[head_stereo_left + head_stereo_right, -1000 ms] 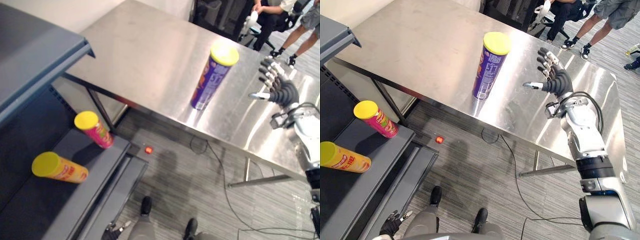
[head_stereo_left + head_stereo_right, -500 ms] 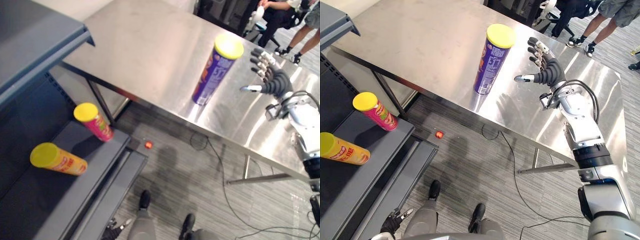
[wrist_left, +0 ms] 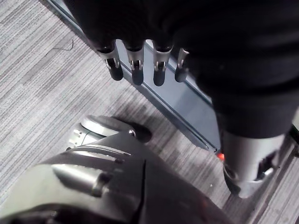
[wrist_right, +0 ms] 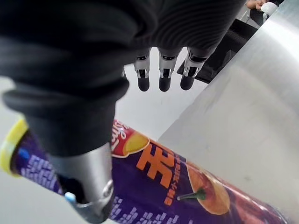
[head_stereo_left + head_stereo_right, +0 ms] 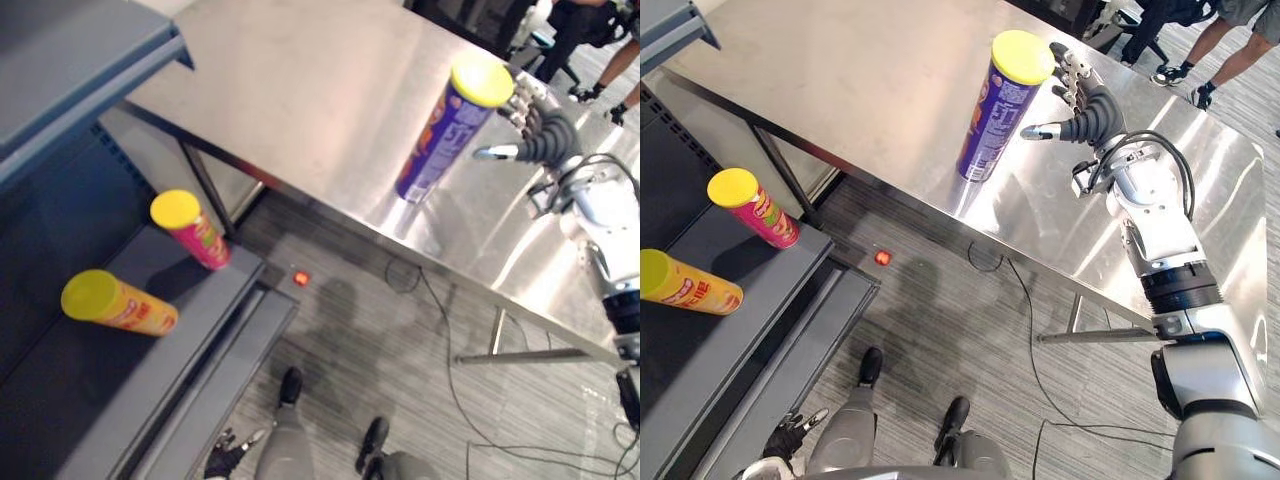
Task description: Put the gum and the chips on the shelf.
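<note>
The right hand (image 5: pixel 1097 112) hovers over the table (image 5: pixel 840 80) with its fingers straight and spread and its thumb stuck out sideways, holding nothing. The purple chips can (image 5: pixel 1000 110) stands upright on the table just beside the hand, on the thumb side. The thumb tip reaches its upper wall below the yellow lid, but I cannot tell whether they touch. In the right wrist view the can lies between thumb and fingers, not clasped.

Well off on the far side of the can from the hand and much lower is the grey shelf (image 5: pixel 735 340), with a pink can (image 5: pixel 755 213) and a yellow can (image 5: pixel 687 285) on it. A small red thing (image 5: pixel 881 257) lies on the floor near the shelf's corner.

The left hand (image 3: pixel 136 60) hangs low over the floor, fingers relaxed and empty.
</note>
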Controlling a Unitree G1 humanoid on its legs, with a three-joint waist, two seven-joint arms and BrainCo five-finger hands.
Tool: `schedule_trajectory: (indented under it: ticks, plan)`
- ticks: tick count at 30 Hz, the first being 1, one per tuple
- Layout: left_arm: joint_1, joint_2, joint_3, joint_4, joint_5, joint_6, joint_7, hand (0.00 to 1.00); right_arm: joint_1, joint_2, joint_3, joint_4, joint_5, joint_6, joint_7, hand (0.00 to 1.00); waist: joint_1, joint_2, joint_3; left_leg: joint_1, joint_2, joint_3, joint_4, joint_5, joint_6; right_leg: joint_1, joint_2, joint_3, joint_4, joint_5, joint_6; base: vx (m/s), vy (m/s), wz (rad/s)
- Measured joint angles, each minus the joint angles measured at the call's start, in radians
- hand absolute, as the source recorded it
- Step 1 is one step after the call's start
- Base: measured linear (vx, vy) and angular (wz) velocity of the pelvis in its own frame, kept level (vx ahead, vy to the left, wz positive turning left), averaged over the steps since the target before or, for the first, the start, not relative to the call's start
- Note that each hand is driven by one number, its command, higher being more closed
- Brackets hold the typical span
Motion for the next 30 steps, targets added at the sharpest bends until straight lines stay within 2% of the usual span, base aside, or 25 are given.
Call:
schedule_trajectory:
  ticks: [4, 13, 21, 26, 27, 30]
  plan:
    - [-0.009, 0.002, 0.0, -0.003, 0.0, -0.001, 0.004, 0.0, -0.025, 0.0, 0.017, 0.001, 0.001, 0.0, 0.0, 0.0, 0.006, -0.01, 0.008, -0.015, -0.001, -0.004, 0.005, 0.008, -0.002, -0.012, 0.0, -0.004, 0.0, 0.002, -0.002, 0.03, -0.002, 0.05]
    - [-0.01, -0.001, -0.002, -0.027, 0.0, -0.001, 0.008, 0.0, -0.035, 0.0, 0.048, 0.001, 0.006, 0.0, 0.002, 0.0, 0.01, -0.008, 0.011, -0.015, 0.003, -0.007, 0.005, 0.008, -0.002, -0.011, 0.004, -0.004, 0.0, 0.002, -0.002, 0.0, 0.0, 0.0]
    - [-0.019, -0.003, -0.004, -0.032, -0.001, -0.004, 0.012, 0.0, -0.035, 0.002, 0.055, 0.001, 0.016, 0.001, 0.003, 0.0, 0.03, -0.008, 0.032, -0.025, 0.007, -0.009, 0.005, 0.014, -0.006, -0.014, 0.011, -0.014, 0.0, 0.002, -0.002, 0.0, -0.003, 0.03]
    - [-0.019, -0.003, -0.004, -0.031, -0.001, -0.004, 0.016, 0.0, -0.035, 0.002, 0.081, 0.001, 0.041, 0.002, 0.005, 0.0, 0.028, -0.008, 0.032, -0.024, 0.008, -0.007, 0.005, 0.014, -0.006, -0.015, 0.013, -0.01, 0.0, 0.002, -0.002, 0.0, 0.0, 0.0]
    - [-0.019, -0.003, -0.004, -0.032, -0.001, -0.004, 0.017, 0.0, -0.035, 0.004, 0.082, 0.002, 0.043, 0.002, 0.006, 1.0, 0.028, -0.008, 0.032, -0.024, 0.009, -0.006, 0.005, 0.014, -0.007, -0.016, 0.014, -0.01, 0.0, 0.002, -0.002, 0.0, 0.0, 0.0]
    - [-0.019, -0.004, -0.005, -0.032, -0.016, -0.004, 0.019, 0.0, -0.035, 0.004, 0.082, 0.004, 0.049, 0.002, 0.006, 1.0, 0.029, -0.008, 0.032, -0.024, 0.01, -0.005, 0.005, 0.014, -0.007, -0.017, 0.016, -0.007, 0.0, 0.002, -0.003, 0.0, -0.001, -0.01]
